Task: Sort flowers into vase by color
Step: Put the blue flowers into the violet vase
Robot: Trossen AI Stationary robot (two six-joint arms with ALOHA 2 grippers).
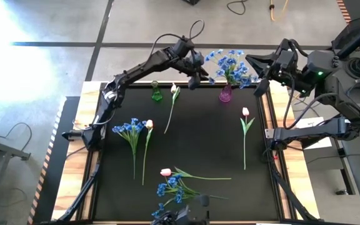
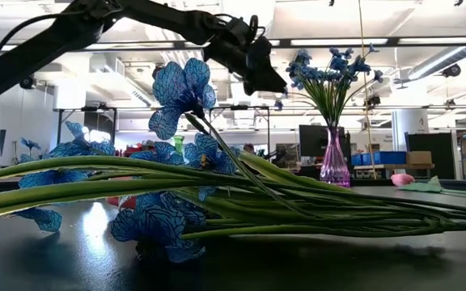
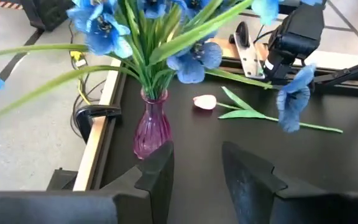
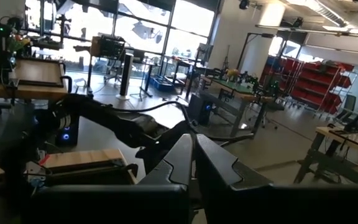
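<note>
Left pincer (image 1: 194,80) hovers at 12 o'clock on the surface (image 1: 199,150), fingers parted, holding nothing, just beside purple vase (image 1: 225,94) with blue flowers (image 1: 230,65). Right pincer (image 4: 193,163) closed, empty, parked off the 2 o'clock corner.

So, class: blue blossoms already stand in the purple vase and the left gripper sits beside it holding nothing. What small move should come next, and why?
Probably draw the left gripper back from the purple vase toward the blue bunch lying on the mat; its fingers are empty and that bunch is unsorted.
</note>
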